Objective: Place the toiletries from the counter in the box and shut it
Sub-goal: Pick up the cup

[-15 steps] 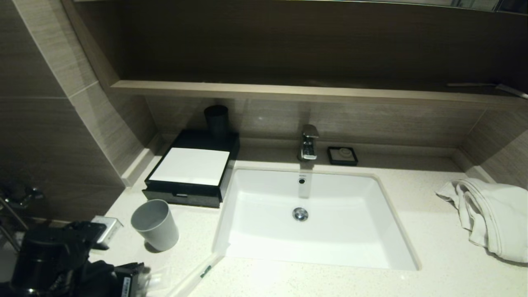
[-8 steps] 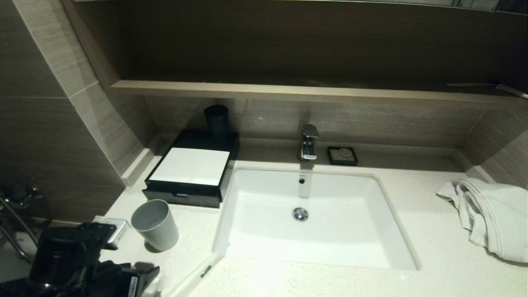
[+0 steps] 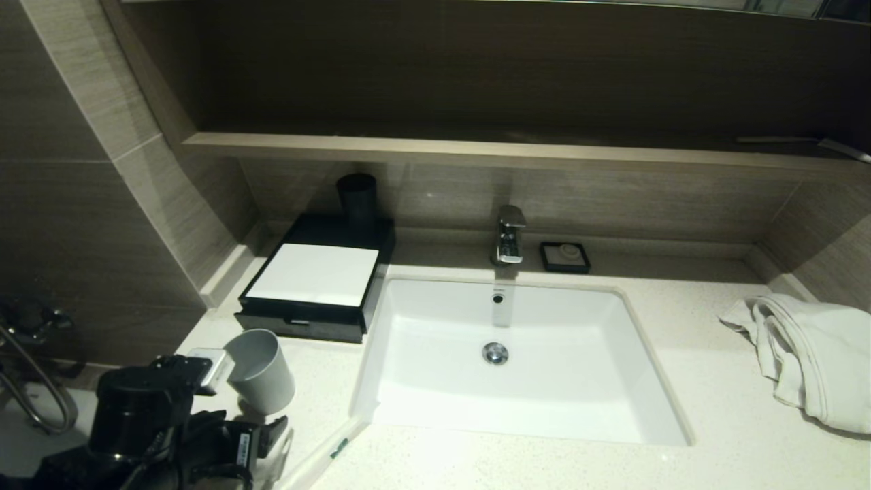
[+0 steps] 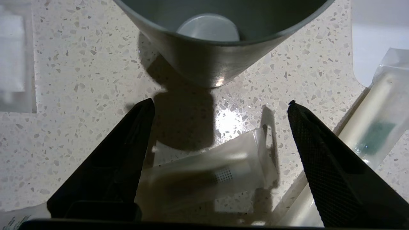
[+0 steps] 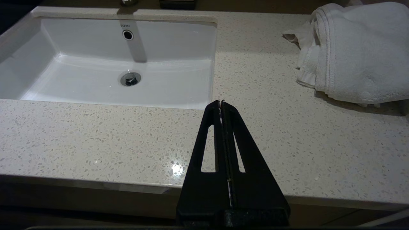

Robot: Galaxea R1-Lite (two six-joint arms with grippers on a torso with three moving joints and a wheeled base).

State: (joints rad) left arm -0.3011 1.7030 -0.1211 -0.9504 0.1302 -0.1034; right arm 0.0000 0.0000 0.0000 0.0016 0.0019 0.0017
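My left gripper (image 4: 220, 103) is open, low over the speckled counter (image 4: 80, 80), just before the pale grey cup (image 4: 207, 54). A translucent sachet (image 4: 207, 179) lies on the counter between its jaws, not gripped. A long sachet with a green mark (image 4: 374, 134) lies beside the gripper; it also shows in the head view (image 3: 326, 452). A small squarish clear packet (image 4: 12, 60) lies off to the other side. In the head view the left gripper (image 3: 275, 435) is at the counter's near left. The black box with a white top (image 3: 313, 272) stands at the back left. My right gripper (image 5: 221, 102) is shut and empty over the counter's front edge.
The white basin (image 3: 510, 408) fills the middle of the counter, with the tap (image 3: 509, 238) and a small black soap dish (image 3: 565, 257) behind it. A white towel (image 3: 810, 354) lies at the right. A dark tumbler (image 3: 358, 194) stands on the back of the box. The cup (image 3: 262, 371) stands before the box.
My left arm has moved forward and to the right, closer to the grey cup and over the sachets. Nothing else has moved.
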